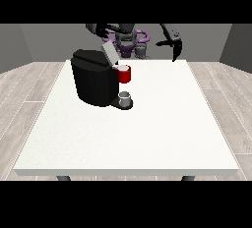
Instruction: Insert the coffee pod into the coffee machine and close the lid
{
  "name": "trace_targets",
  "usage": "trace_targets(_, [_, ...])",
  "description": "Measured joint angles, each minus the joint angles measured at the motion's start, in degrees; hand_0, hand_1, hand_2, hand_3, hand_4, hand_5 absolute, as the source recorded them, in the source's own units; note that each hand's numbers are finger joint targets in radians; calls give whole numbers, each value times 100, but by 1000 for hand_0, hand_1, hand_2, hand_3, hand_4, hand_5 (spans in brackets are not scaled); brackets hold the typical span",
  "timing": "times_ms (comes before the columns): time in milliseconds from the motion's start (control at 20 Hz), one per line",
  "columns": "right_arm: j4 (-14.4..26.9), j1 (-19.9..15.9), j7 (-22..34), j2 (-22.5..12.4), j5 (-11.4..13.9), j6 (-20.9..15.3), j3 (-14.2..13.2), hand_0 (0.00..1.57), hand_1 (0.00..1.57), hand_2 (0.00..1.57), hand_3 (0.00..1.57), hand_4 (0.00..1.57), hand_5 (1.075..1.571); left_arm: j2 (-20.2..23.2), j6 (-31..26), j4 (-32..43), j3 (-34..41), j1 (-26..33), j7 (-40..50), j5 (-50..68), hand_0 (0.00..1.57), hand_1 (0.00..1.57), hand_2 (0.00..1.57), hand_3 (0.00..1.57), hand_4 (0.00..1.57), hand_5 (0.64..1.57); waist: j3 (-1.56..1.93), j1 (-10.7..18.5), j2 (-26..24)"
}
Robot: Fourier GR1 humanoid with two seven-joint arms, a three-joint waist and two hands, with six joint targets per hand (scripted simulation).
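Observation:
The black coffee machine [93, 82] stands on the white table [147, 133], left of centre. Its grey lid [108, 52] is tilted up and open. At the machine's front is a red pod holder [125, 75] with a small pale disc on top that may be the coffee pod [121, 67]. A grey cup [125, 97] sits on the machine's base below the holder. The hand at the view's left [102, 29] hovers just above and behind the raised lid, apart from it. The hand at the view's right [173, 42] is raised over the table's far edge, fingers spread open and one curving down, holding nothing.
The robot's torso [129, 40] stands behind the table's far edge. Bare tabletop stretches in front of and to the right of the machine. The table's near edge [128, 172] runs along the bottom.

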Motion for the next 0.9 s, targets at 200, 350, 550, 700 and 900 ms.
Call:
trace_targets(200, [367,-339,-92,-103,-161,-23,-315,0,0,0,0,395,1571,2,40,-204,-38,30,-26,55,0,0,0,0,301,1571,-1,84,225])
trace_targets(350, [658,-576,-124,-145,-184,-43,-534,0,0,0,0,362,1571,94,-44,-234,-5,84,-144,140,0,0,0,0,357,1571,1,100,340])
trace_targets(550, [996,-981,-168,-337,-304,33,-888,0,0,0,0,406,1571,135,26,-191,47,-42,-207,197,0,0,0,0,367,1571,0,76,535])
trace_targets(700, [1346,-1110,-310,-321,-331,29,-986,0,0,0,0,463,1571,173,34,-217,30,-97,-133,225,0,0,0,0,363,1571,-1,103,604])
trace_targets(900, [1685,-1410,-389,-357,-362,17,-1130,0,0,0,0,440,1571,176,93,-140,-16,-139,-231,210,0,0,0,0,396,1571,-7,112,654])
